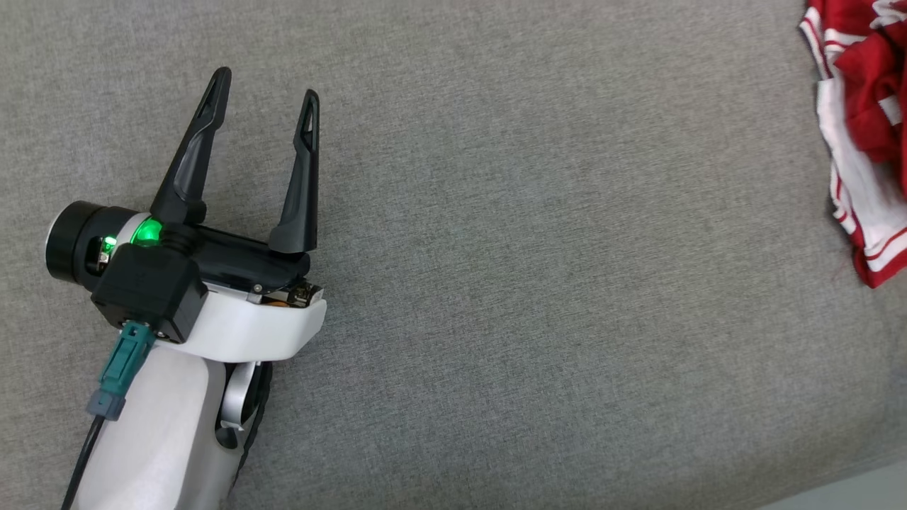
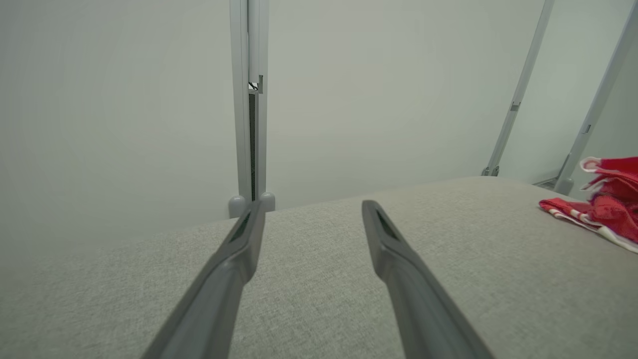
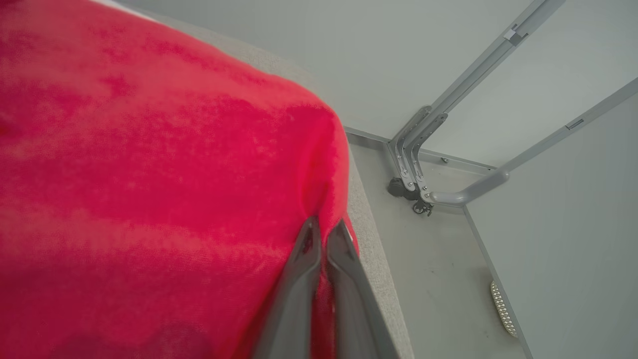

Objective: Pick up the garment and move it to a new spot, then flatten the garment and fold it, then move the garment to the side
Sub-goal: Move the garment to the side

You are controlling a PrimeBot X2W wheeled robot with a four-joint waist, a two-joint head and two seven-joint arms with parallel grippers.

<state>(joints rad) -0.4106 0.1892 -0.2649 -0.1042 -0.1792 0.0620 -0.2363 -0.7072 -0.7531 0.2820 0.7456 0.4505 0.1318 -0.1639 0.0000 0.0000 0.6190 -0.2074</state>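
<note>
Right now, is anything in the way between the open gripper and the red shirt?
No, nothing visible is in the way. Only the bare grey surface lies between the open left gripper and the red and white garment at the head view's right edge. The right gripper is shut on its red fabric.

grey fabric surface (image 1: 538, 297) — metal posts (image 2: 247, 109), pale wall (image 2: 99, 99)

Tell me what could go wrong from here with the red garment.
The right gripper is shut on just a small fold of the garment, so the cloth may slip out when lifted. That fold sits near the edge of the grey surface, so a dropped garment could slide to the floor. The left gripper is open and far off.
</note>
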